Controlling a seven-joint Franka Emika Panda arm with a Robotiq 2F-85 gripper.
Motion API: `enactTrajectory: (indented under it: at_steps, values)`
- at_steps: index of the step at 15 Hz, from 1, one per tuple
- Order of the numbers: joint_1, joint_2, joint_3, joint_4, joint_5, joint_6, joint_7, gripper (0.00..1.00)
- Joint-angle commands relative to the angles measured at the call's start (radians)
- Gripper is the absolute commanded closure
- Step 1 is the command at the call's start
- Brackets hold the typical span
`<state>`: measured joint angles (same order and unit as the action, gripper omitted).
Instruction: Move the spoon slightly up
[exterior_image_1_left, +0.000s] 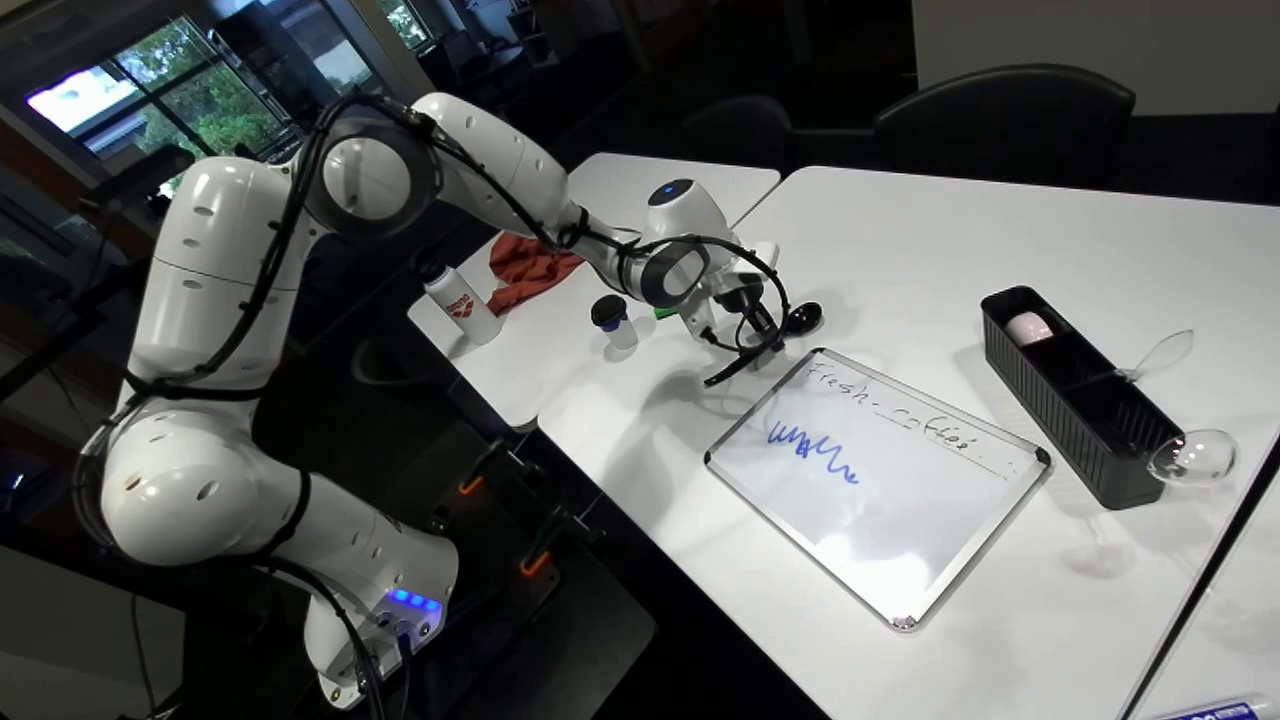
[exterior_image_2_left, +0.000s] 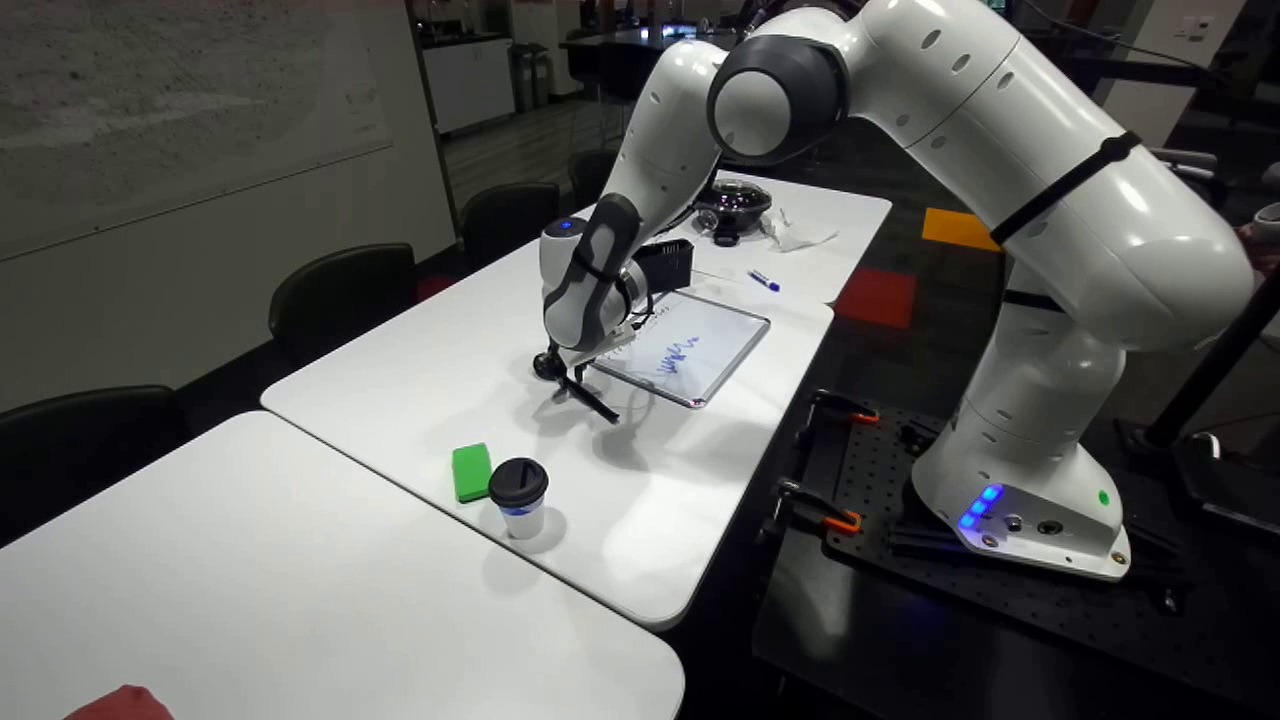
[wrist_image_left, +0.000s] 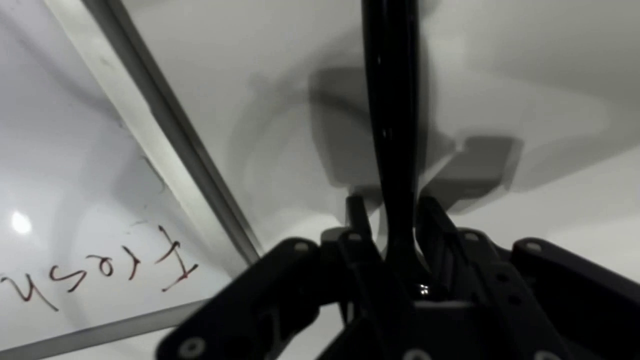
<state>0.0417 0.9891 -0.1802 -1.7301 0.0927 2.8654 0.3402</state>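
Note:
The black spoon lies or hovers just above the white table; whether it touches cannot be told. Its handle (exterior_image_1_left: 735, 372) points toward the near table edge and its round bowl (exterior_image_1_left: 804, 318) is on the far side of my gripper (exterior_image_1_left: 774, 338). The spoon's handle (exterior_image_2_left: 592, 398) also shows in an exterior view, with the gripper (exterior_image_2_left: 572, 370) over it. In the wrist view, the handle (wrist_image_left: 392, 100) runs down between the two fingers of the gripper (wrist_image_left: 392, 207). The fingers are partly spread, with light gaps beside the spoon's neck. The bowl is mostly hidden by the gripper in that view.
A whiteboard (exterior_image_1_left: 880, 500) with writing lies close beside the gripper. A black bin (exterior_image_1_left: 1075, 400) and a clear wine glass (exterior_image_1_left: 1190, 457) stand beyond it. A lidded cup (exterior_image_2_left: 520, 500) and a green box (exterior_image_2_left: 471, 472) stand on the opposite side.

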Motion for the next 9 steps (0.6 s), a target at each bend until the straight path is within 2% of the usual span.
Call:
enactTrajectory:
  at_steps: [1,3,5,9]
  values:
    - [0.030,0.005,-0.024,0.027,0.012,-0.024,0.026,0.97]
    - [0.048,-0.010,-0.037,0.019,0.010,-0.032,0.037,1.00]
    - [0.052,-0.038,-0.038,0.007,0.030,-0.033,0.064,0.96]
    - [0.038,-0.080,-0.037,0.045,0.130,-0.100,0.194,0.96]
